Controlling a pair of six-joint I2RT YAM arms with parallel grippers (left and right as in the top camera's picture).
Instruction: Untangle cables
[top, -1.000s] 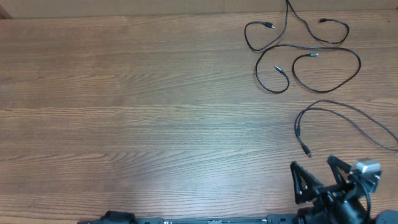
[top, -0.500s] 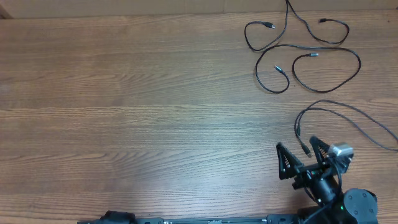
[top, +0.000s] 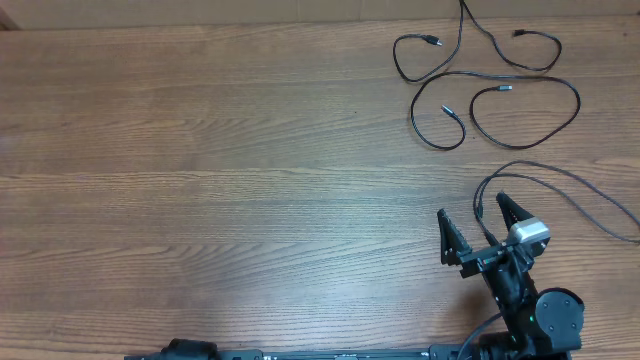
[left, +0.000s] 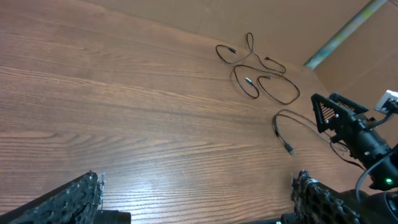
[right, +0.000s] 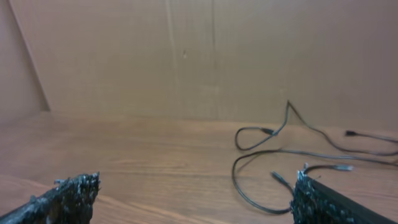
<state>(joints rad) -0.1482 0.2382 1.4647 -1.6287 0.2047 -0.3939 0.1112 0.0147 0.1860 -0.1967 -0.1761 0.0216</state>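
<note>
At the near edge of the table (top: 250, 180), our left gripper (left: 198, 180) hangs with fingers spread wide, holding nothing. Our right gripper (top: 470, 205) is equally released; from overhead, the plug end of one cable (top: 520, 162) lies between its fingers. Farther back, the other cables (top: 490, 72) lie apart at far right.

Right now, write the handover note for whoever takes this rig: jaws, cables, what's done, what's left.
Left gripper: jaws wide open, empty, at the near edge.
Right gripper: jaws wide open, empty, over the plug end of the near cable.
Cables: far right on the table, apart from each other.
Done: cables separated, nothing grasped.
Left: nothing to untangle.
</note>
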